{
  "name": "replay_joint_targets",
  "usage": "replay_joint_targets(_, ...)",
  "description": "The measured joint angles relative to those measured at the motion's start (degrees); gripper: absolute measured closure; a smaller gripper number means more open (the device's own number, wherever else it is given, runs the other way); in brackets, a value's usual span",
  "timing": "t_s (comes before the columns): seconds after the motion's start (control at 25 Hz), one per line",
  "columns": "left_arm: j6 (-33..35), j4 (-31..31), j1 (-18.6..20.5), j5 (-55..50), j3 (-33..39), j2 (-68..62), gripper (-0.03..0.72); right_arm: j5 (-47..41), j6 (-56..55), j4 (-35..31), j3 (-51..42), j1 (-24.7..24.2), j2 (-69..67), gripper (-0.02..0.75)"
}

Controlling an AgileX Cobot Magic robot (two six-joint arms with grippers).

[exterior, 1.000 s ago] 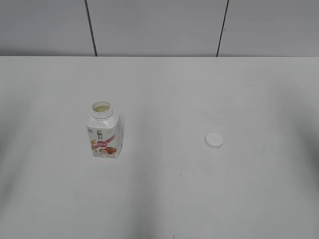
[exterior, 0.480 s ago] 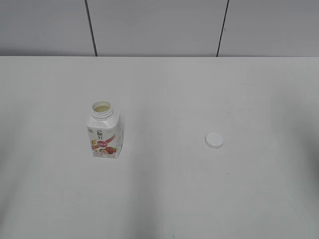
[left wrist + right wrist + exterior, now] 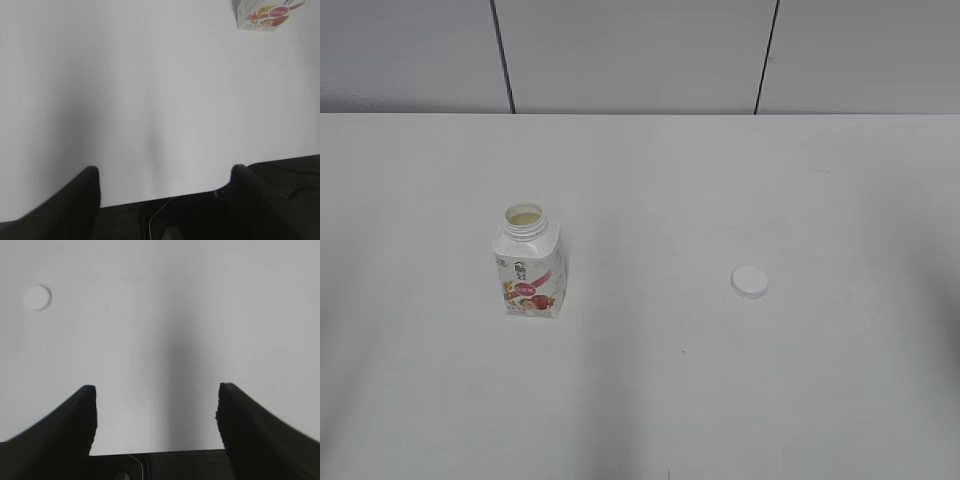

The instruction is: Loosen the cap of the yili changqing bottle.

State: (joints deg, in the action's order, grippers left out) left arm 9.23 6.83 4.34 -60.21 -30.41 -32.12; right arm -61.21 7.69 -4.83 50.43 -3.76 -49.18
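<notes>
Above the white worktop (image 3: 650, 400) the left hand (image 3: 165, 172) and the right hand (image 3: 156, 390) each hang with jaws spread wide, gripping nothing. Farther out, the yili changqing bottle (image 3: 529, 262) stands upright left of centre, its neck uncovered. Well apart to its right the cap (image 3: 749, 282) lies flat on the bare surface. Behind, a grey panelled wall (image 3: 640, 55) with dark seams meets the worktop's far edge.

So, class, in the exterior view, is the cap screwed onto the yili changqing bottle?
No: the cap lies flat on the table, well apart from the yili changqing bottle, whose neck stands open.
</notes>
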Motion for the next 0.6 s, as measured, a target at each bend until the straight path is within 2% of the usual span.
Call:
replay_joint_targets(0.36, 0.0, 0.1, 0.0, -0.3, 0.1, 9.2, 0.218, -4.4, 0.0, 0.0, -0.9, 0.0, 4.8, 0.152)
replay_joint_targets(0.6, 0.0, 0.1, 0.0, -0.4, 0.2, 12.6, 0.218, 0.3, 0.0, 1.8, -6.8, 0.0, 10.9, 0.152)
